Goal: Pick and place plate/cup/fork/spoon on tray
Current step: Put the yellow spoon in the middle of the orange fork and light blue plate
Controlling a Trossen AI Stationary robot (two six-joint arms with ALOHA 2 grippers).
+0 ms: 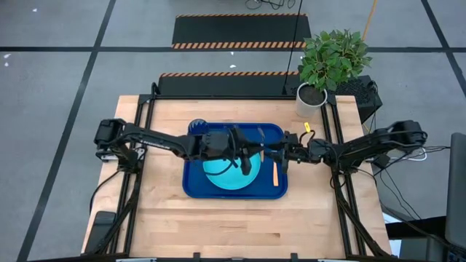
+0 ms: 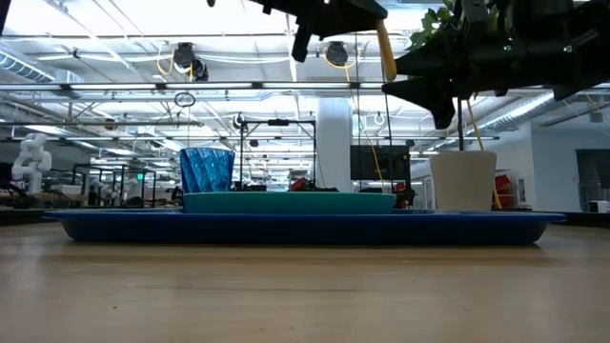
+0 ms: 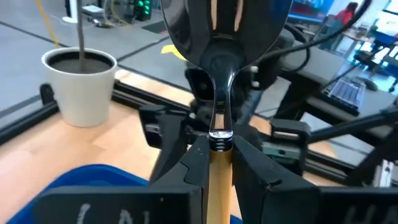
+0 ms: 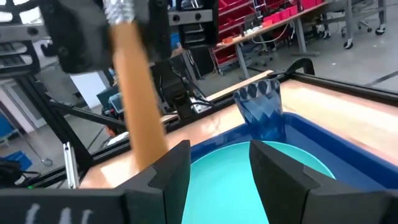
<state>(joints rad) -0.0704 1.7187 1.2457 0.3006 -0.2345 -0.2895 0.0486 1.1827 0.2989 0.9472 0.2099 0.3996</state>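
No legible text, label, brand name, number or sign appears in any of the four views. The pale marks on the dark bar at the edge of each wrist view (possibly lettering) are too blurred to read, and the orange-and-black striped strips [image 1: 240, 45] beyond the table in the high view carry a pattern only, not words. The red bins [image 4: 249, 15] on shelves in the room behind the table show no readable labelling.

orange spoon handle [image 4: 138, 99] above cyan plate [image 4: 249, 180], blue cup [image 4: 260, 107] beyond
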